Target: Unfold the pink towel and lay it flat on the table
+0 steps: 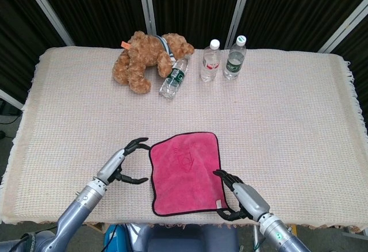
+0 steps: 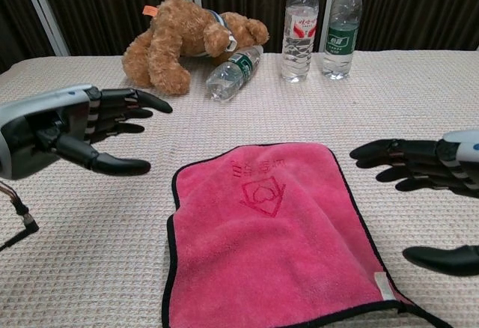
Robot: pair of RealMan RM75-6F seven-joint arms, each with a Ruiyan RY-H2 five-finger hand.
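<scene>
Pink towel (image 1: 186,173) spread flat on the counter (image 1: 299,119). Left hand (image 1: 122,163) and right hand (image 1: 238,195) flanking it, fingers spread, holding nothing

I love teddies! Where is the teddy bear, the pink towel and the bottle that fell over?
teddy bear (image 1: 141,62), head view, its back.
pink towel (image 1: 185,174), head view, its middle.
fallen bottle (image 2: 233,73), chest view, its label.

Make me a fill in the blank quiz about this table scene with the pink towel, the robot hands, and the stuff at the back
1. The pink towel has a ____ border.
2. Both the left hand and right hand are ____, holding nothing.
3. Beside the teddy bear, one water bottle lies on its ____.
4. ____ bottles stand upright at the back.

Missing words: black; open; side; two
</scene>
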